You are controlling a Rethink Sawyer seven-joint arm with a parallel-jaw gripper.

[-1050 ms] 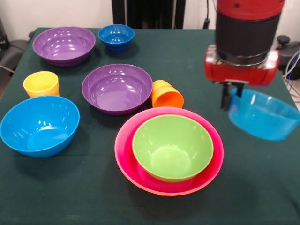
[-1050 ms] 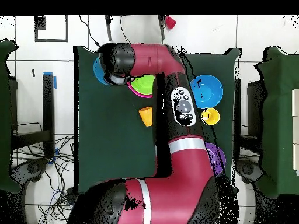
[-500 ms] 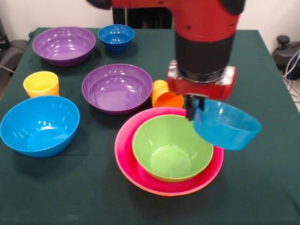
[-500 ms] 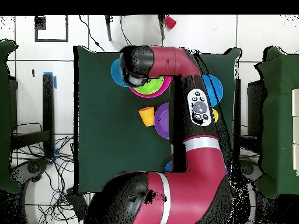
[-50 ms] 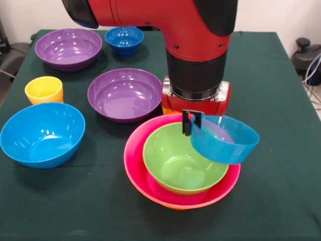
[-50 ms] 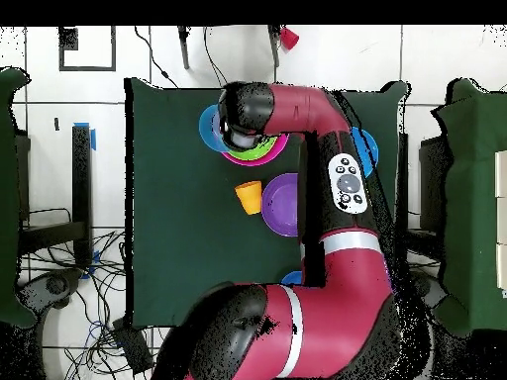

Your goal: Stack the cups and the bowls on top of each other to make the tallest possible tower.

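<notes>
**Teal bowl hangs over the green bowl, pinched by its rim**

The teal bowl (image 5: 224, 139) is up in the air, and the gripper (image 5: 192, 123) has it by the rim on the side nearest the arm: two thin black fingers (image 5: 186, 123) close together, clamped narrowly on that thin plastic wall. The bowl tilts a little, its mouth facing up and slightly toward the camera, its held edge higher than its base. It hovers above the right-hand part of the tower (image 5: 181, 160), clear of it as far as the front view shows.

That tower so far: the green bowl (image 5: 175, 160) sits nested inside the large pink bowl (image 5: 143, 173), with a sliver of the orange bowl (image 5: 173, 205) peeking out beneath the pink rim. All glossy, smooth, round, mouths up.

Around them on the dark green tablecloth (image 5: 281, 201): the near purple bowl (image 5: 123, 94), shallow and wide, just behind the stack; the far purple bowl (image 5: 67, 47) near the back corner, with the small dark blue bowl (image 5: 124, 39) beside it. The light blue bowl (image 5: 42, 133), deep and shiny, stands at the left, and the yellow cup (image 5: 44, 90) stands upright just behind it. The orange cup (image 6: 249, 196) is hidden by the arm (image 5: 195, 45) from the front, but overhead it shows beside the purple bowl.
</notes>
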